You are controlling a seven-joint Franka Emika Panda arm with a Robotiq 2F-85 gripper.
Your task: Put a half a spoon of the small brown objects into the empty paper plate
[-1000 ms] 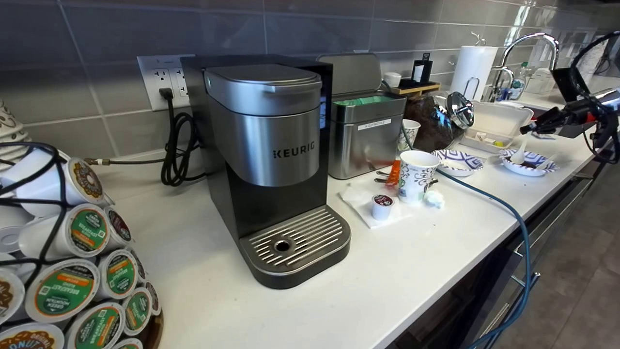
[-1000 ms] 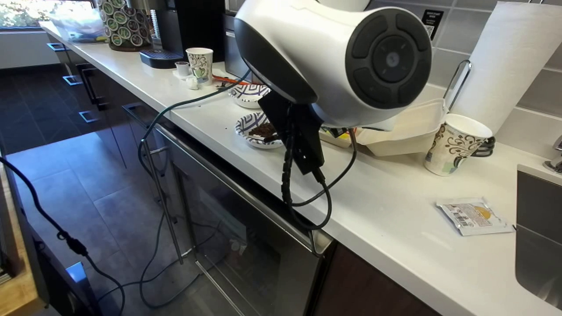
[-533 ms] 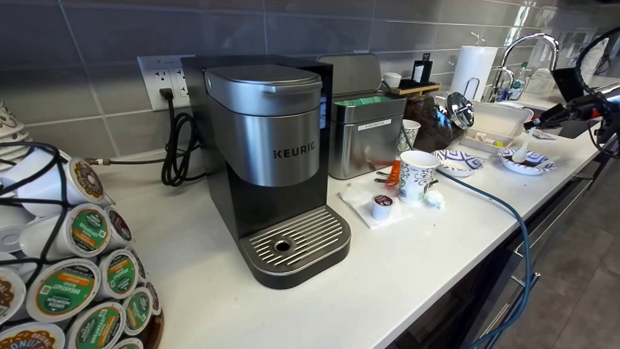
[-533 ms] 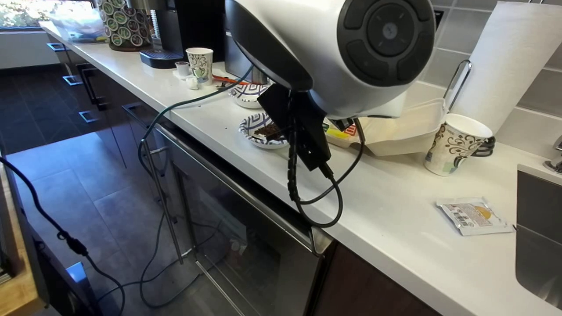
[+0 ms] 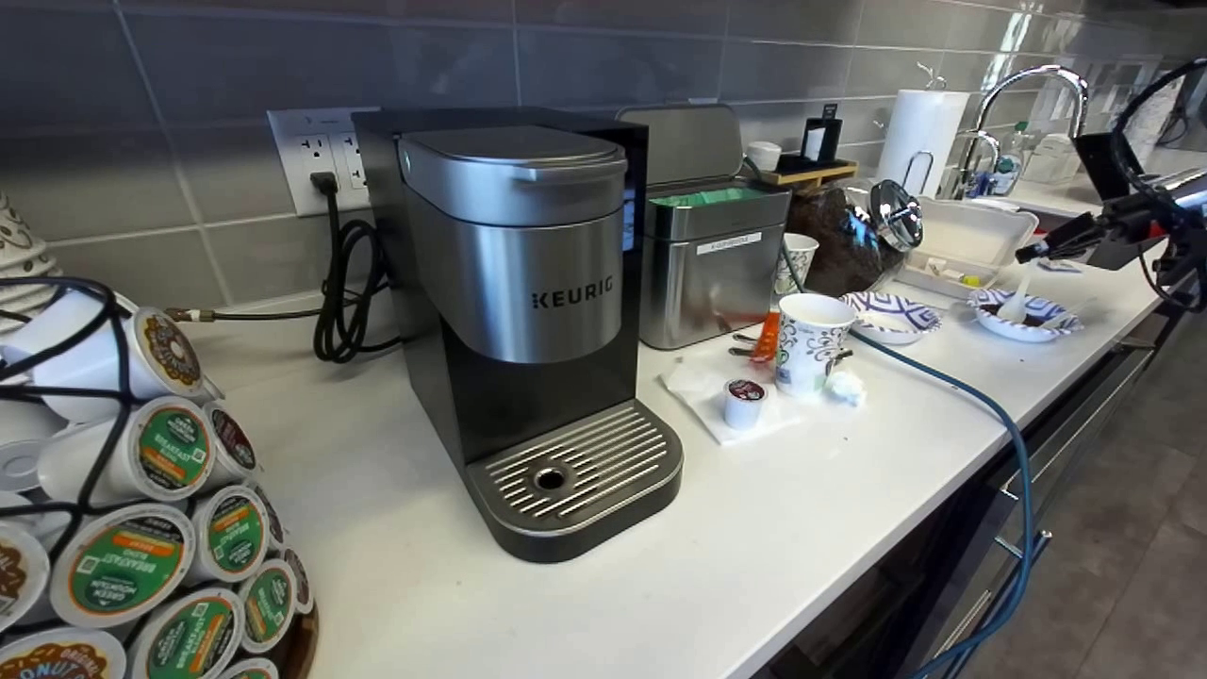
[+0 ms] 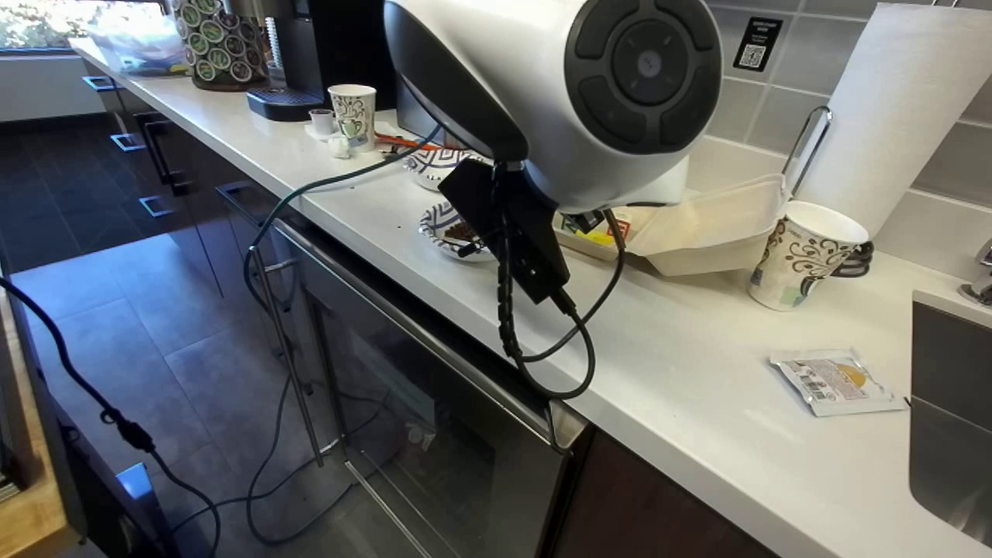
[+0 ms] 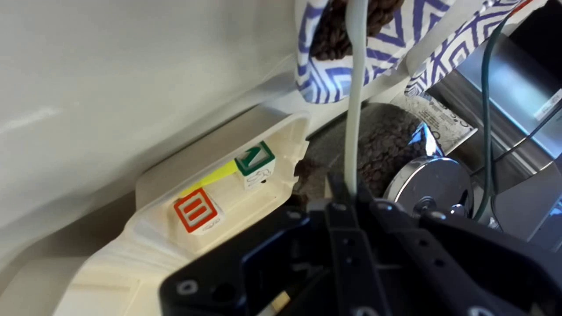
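with the black two-fingered gripper [image 7: 350, 192] pinched on a white plastic spoon [image 7: 355, 94], scooping small brown beans [image 7: 329, 40] looks the step; next, lift level.

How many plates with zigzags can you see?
2, both on the counter: the bean plate, and the other plate beside it, nearer the coffee machine. Any stacked underneath would be hidden.

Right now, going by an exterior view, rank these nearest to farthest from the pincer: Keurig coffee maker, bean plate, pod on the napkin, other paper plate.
1. Bean plate: just below the pincer in the picture.
2. Other paper plate: left of the bean plate.
3. Pod on the napkin: farther left.
4. Keurig coffee maker: leftmost.
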